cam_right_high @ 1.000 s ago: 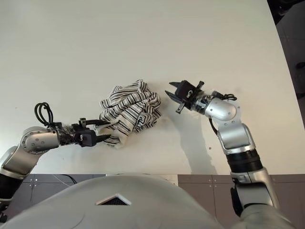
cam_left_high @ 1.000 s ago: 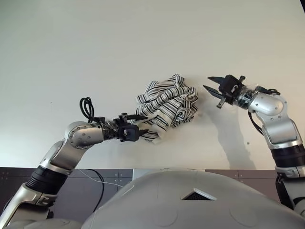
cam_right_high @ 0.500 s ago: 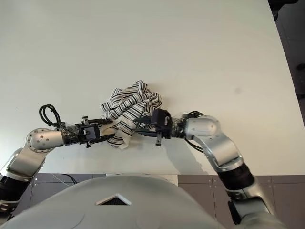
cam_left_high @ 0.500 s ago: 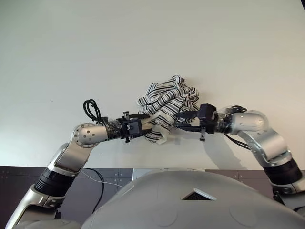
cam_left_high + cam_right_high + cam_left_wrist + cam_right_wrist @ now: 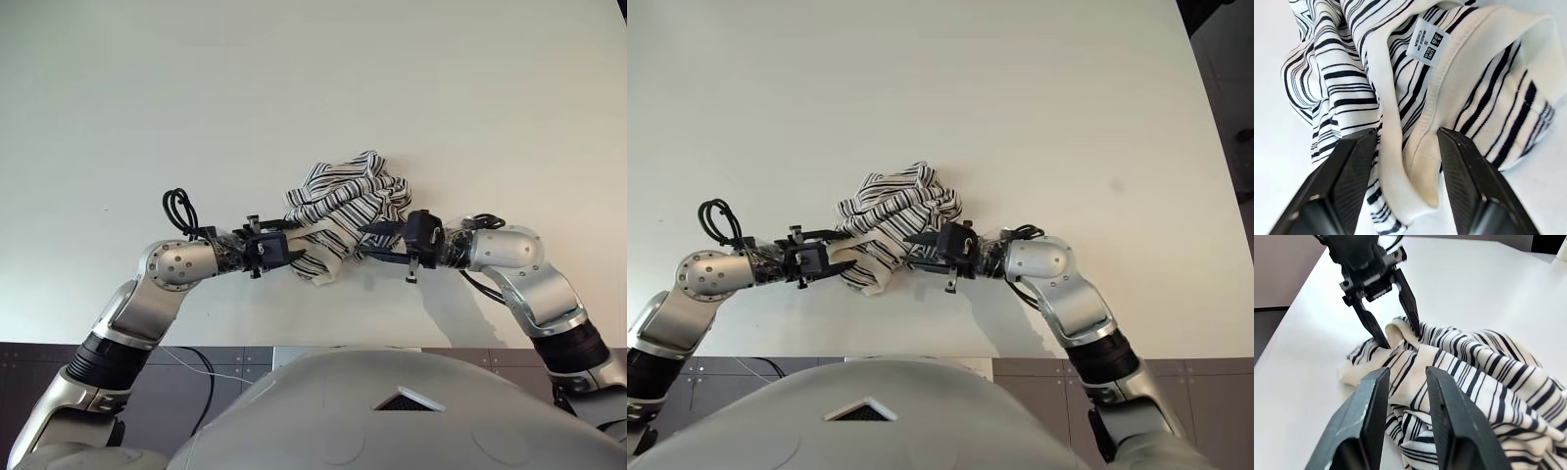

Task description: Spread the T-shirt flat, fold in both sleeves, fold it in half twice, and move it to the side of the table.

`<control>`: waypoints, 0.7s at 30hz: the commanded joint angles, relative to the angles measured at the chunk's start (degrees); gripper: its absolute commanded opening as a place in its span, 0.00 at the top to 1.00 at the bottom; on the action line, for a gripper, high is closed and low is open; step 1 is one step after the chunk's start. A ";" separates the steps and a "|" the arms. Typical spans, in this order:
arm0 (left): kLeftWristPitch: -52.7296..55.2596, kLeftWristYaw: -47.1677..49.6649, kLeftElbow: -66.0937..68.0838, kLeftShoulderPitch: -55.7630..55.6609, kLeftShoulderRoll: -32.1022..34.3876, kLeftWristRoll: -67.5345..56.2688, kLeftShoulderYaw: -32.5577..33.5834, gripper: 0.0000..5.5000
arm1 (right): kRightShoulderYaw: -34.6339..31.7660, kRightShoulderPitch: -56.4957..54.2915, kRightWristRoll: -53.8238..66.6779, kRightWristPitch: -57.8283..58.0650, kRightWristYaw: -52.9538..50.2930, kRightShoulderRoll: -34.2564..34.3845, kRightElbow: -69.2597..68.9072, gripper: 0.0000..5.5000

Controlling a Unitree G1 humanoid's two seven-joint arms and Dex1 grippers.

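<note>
White surface (image 5: 294, 78) carries one item: a striped T-shirt (image 5: 343, 201), crumpled in a heap near the front edge, between the two arms. It is not yet spread flat.

Left gripper (image 5: 1406, 133) is released. Its fingers straddle the cream collar (image 5: 1449, 88) at the near side of the heap, close to the size label (image 5: 1428, 46), and gaps show on both sides of the rib.

Right gripper (image 5: 1406, 374) is also released. Its fingers stand apart over striped fabric just beside the collar, and its tips point toward the left gripper.

Probable faults from this state:

- Multi-layer pinch. The collar rib is folded over on itself between the left fingers. Closing here may trap two or more layers, so the heap drags as a lump and does not open.
- Grasp points too close. Both grippers address the same near side of the heap. A pull apart from adjacent points may only tighten the bundle.
- Edge loss. The heap lies near the front edge, so a pull toward the robot may draw fabric over it.
- Shallow bite. A grip on the rib alone may slip under tension.
</note>
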 commanded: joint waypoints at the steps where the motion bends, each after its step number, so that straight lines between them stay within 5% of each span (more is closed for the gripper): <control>1: 3.57 -1.25 2.13 2.14 0.52 0.77 -0.61 0.58 | 0.30 -1.91 -3.80 -1.00 -1.75 1.01 4.96 0.75; 10: 2.69 0.10 7.26 -3.09 1.00 3.48 0.13 0.58 | 6.25 -3.05 -16.93 -12.05 -0.18 -1.37 17.07 0.75; 21: 6.99 4.50 19.42 -7.81 -3.26 2.51 2.33 0.58 | 5.48 -12.75 -32.96 -33.44 -9.07 -7.58 35.55 0.75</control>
